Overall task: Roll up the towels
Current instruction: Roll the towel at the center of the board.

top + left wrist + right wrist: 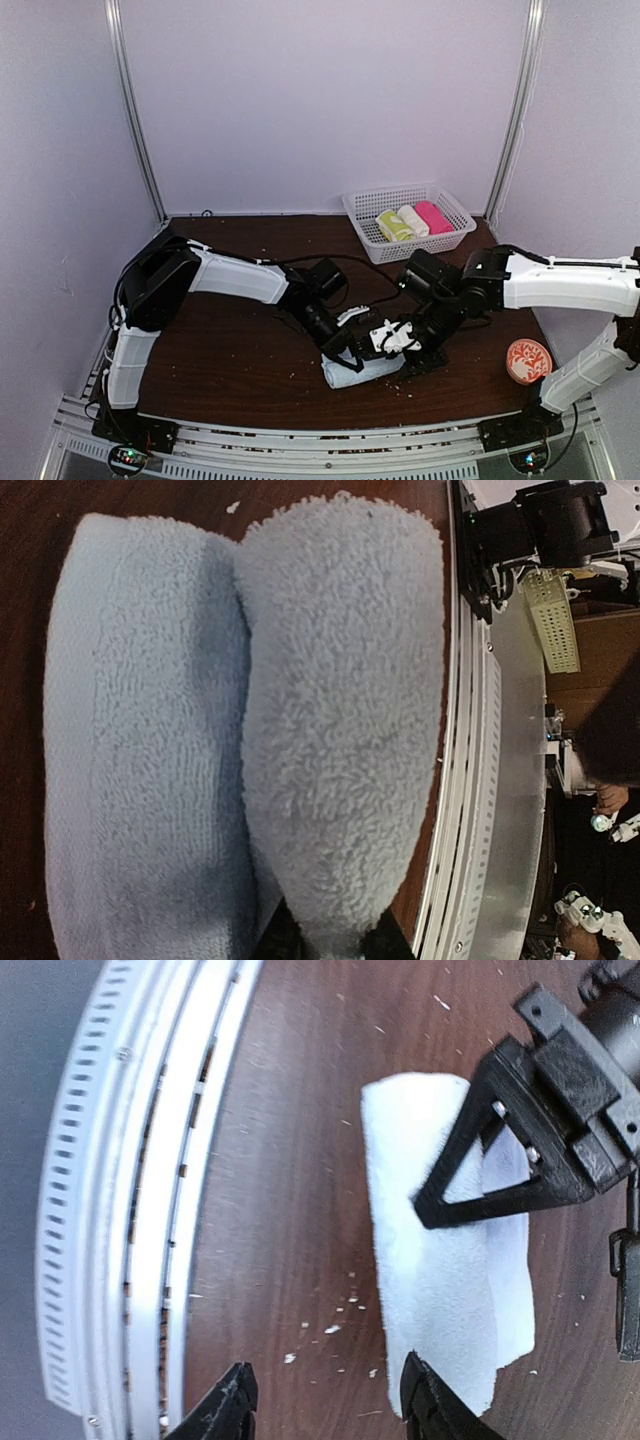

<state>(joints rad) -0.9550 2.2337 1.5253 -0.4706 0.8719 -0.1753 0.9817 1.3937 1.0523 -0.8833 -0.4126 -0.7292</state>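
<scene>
L fingers (460, 1135) pinch 1 blue towel (430, 1280), R fingers (430, 1410) apart; 3 basketed rolls (412, 221)

Cropped: left hand (335, 945), bottom edge, only dark finger stubs show; right hand (330, 1408), fingertips only. Covered: pale blue towel (350, 375), top view, largely under both hands.

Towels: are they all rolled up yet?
Not quite. Done: the yellow-green towel sits rolled in the basket beside a cream roll and a pink roll. In hand: the blue towel lies partly rolled on the table, pinched by the left gripper; the right gripper is open beside it. Left: finish rolling the blue one.
</scene>
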